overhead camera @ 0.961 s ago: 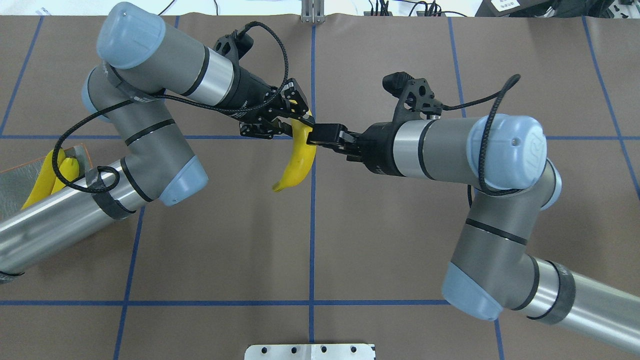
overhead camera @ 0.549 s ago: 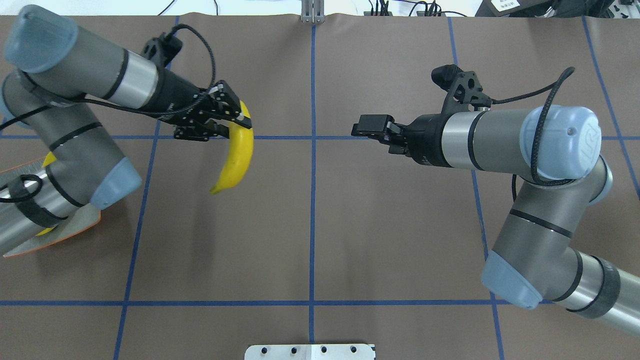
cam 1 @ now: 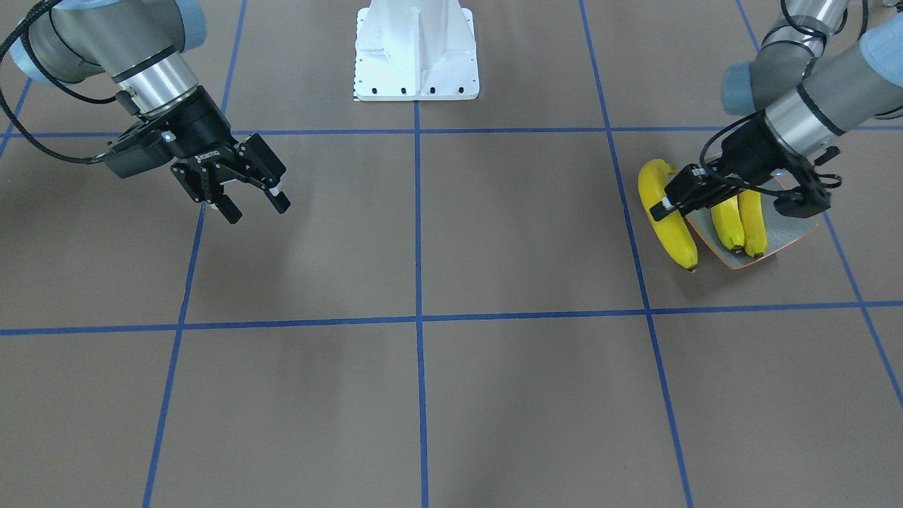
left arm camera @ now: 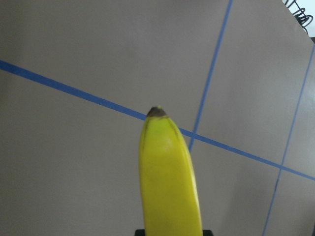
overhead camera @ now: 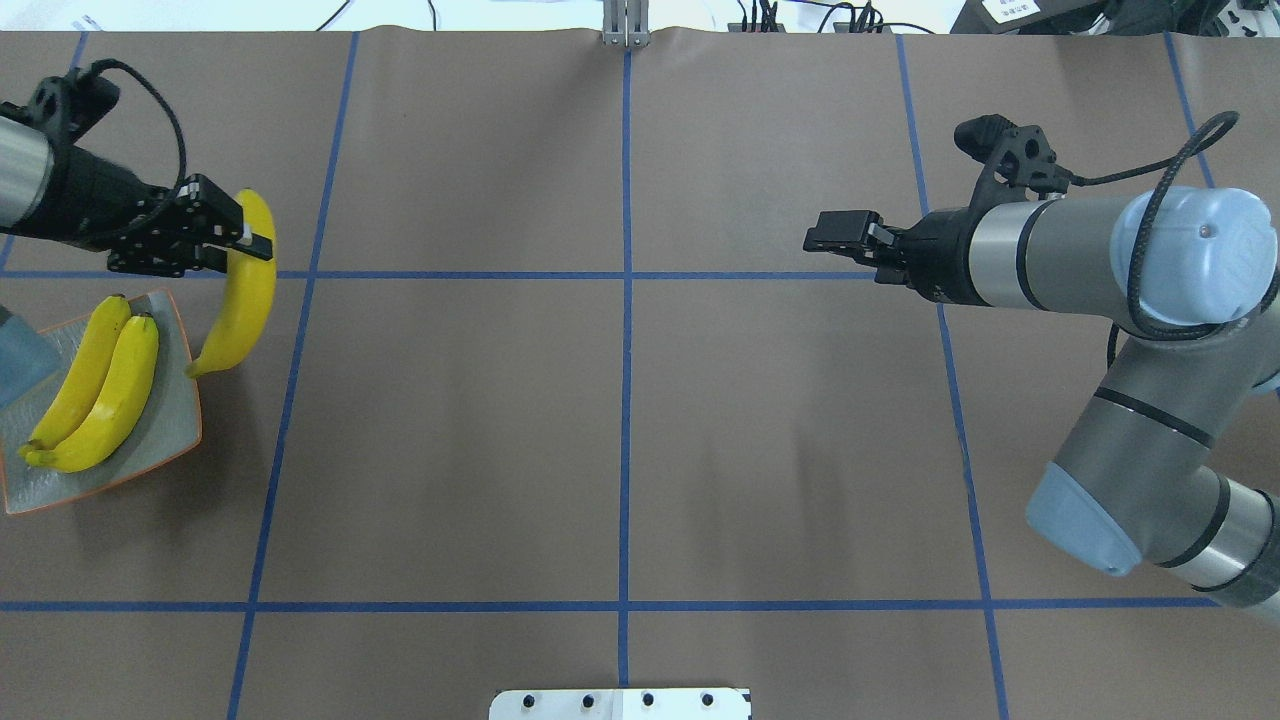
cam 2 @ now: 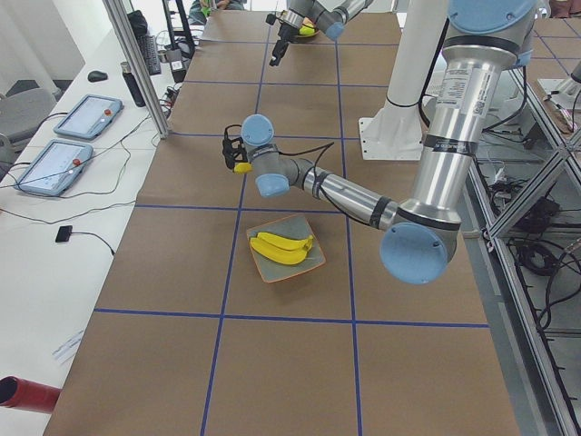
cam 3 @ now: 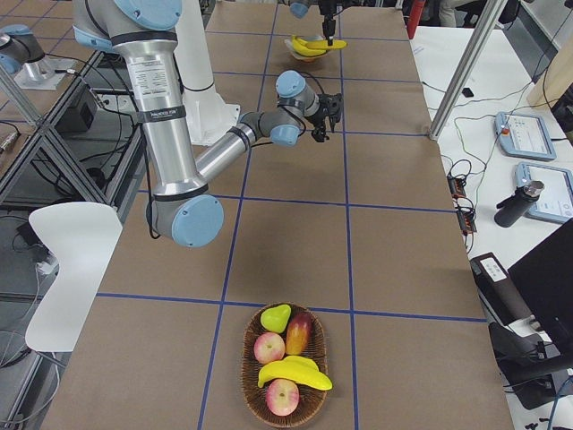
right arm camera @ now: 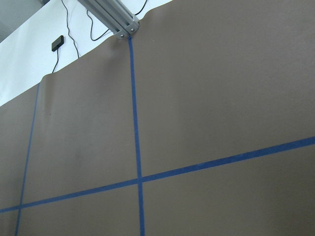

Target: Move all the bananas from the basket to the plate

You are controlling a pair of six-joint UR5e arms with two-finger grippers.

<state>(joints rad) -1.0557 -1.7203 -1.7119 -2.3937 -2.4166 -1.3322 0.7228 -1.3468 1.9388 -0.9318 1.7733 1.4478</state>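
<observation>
My left gripper [overhead camera: 232,243] is shut on the upper end of one banana [overhead camera: 243,305], which hangs just beyond the plate's [overhead camera: 170,452] right edge. Two more bananas [overhead camera: 100,390] lie side by side on that grey-green, orange-rimmed plate. In the front-facing view the held banana [cam 1: 669,220] hangs beside the plate [cam 1: 784,236]. The left wrist view shows its dark tip pointing away over the mat. My right gripper [cam 1: 252,203] is open and holds nothing, far across the table. A wicker basket [cam 3: 247,358] at the table's right end holds one banana [cam 3: 295,374].
The basket also holds apples [cam 3: 269,347] and a pear [cam 3: 276,316]. The white robot base [cam 1: 416,49] stands at the table's middle edge. Blue tape lines [overhead camera: 625,300] cross the brown mat. Tablets [cam 2: 68,141] lie on a side table.
A second ago both grippers held the banana at the table's centre. The right gripper let go and drew back right; the left arm carried the banana left to the plate.
</observation>
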